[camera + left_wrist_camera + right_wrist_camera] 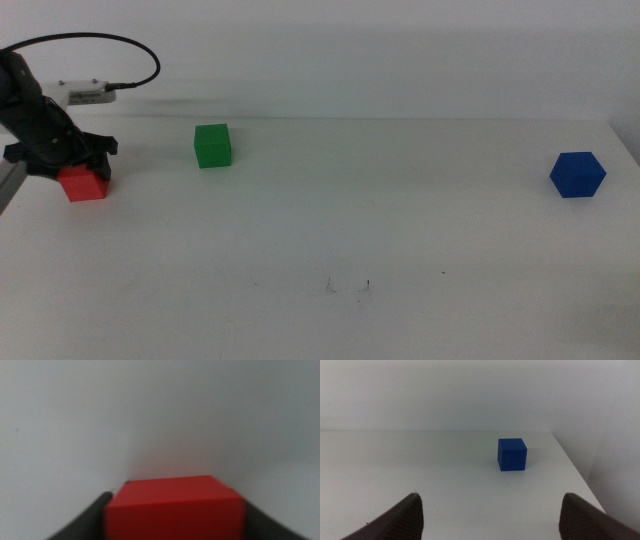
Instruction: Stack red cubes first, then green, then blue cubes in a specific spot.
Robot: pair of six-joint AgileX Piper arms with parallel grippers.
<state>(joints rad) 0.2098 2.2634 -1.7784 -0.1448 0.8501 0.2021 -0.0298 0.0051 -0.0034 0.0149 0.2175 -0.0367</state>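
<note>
My left tool (82,172) is down at the far left of the surface (400,230), jaws either side of the red cube (84,185). In the left wrist view the red cube (175,507) fills the gap and both jaws touch its sides, so it looks gripped, though that view is blurred. I can't tell if the cube is off the surface.

Green cube (212,146) sits just right of it, apart. Blue cube (577,175) is far right, near the edge.

My right tool (492,515) is wide open, nothing between the jaws, with the blue cube (512,454) ahead of it.

Target ticks (347,288) are front centre, bare.
</note>
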